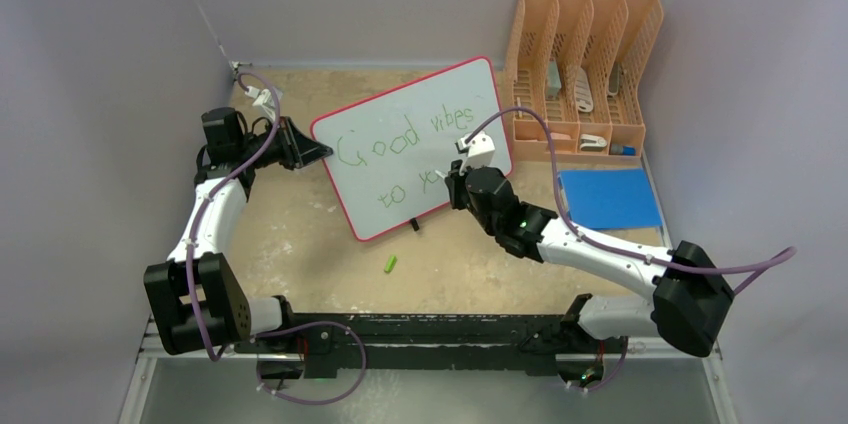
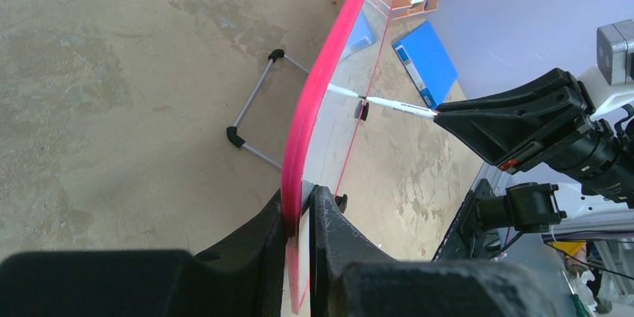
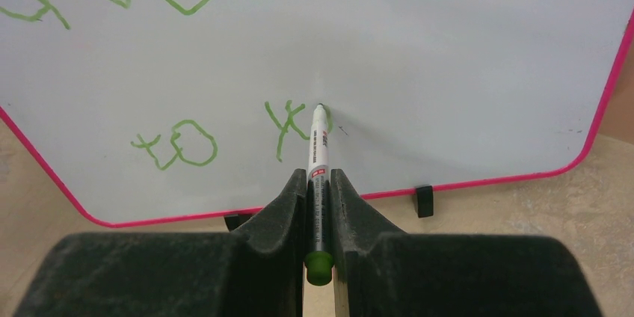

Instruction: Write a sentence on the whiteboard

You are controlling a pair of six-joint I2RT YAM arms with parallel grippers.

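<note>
The whiteboard (image 1: 420,109) stands tilted on its feet mid-table, pale with a red rim (image 2: 323,81). Green marker letters of the sentence (image 1: 400,137) read "Good vibes" on top and "to y" (image 3: 183,145) below. My left gripper (image 1: 322,152) is shut on the board's left edge, one finger on each face of the rim (image 2: 301,208). My right gripper (image 3: 318,176) is shut on a white marker (image 3: 318,145) with a green end. The marker's tip touches the board just right of the "y". From the left wrist view the marker (image 2: 396,105) meets the board's front face.
A green marker cap (image 1: 390,264) lies on the table in front of the board. An orange desk organiser (image 1: 585,54) stands at the back right, with a flat blue rectangle (image 1: 608,197) in front of it. The board's wire stand (image 2: 254,108) rests behind it.
</note>
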